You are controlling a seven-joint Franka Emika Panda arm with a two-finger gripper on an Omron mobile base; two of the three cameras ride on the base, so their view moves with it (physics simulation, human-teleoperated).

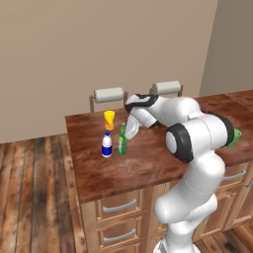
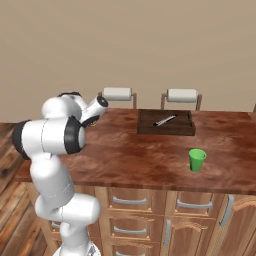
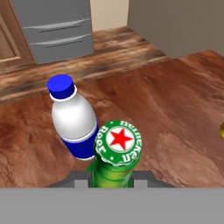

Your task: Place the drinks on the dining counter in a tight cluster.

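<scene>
Dining counter (image 1: 148,163), glossy reddish wood, beige wall behind. Gripper (image 1: 129,132) clamped on the green bottle (image 1: 122,141), neck between the jaws in hand view. White bottle (image 1: 106,145) just beside it at 9 o'clock; yellow cup (image 1: 109,119) near at 11 o'clock. Risk: shifting further toward 9 could tip the white bottle, since bodies nearly touch.
</scene>
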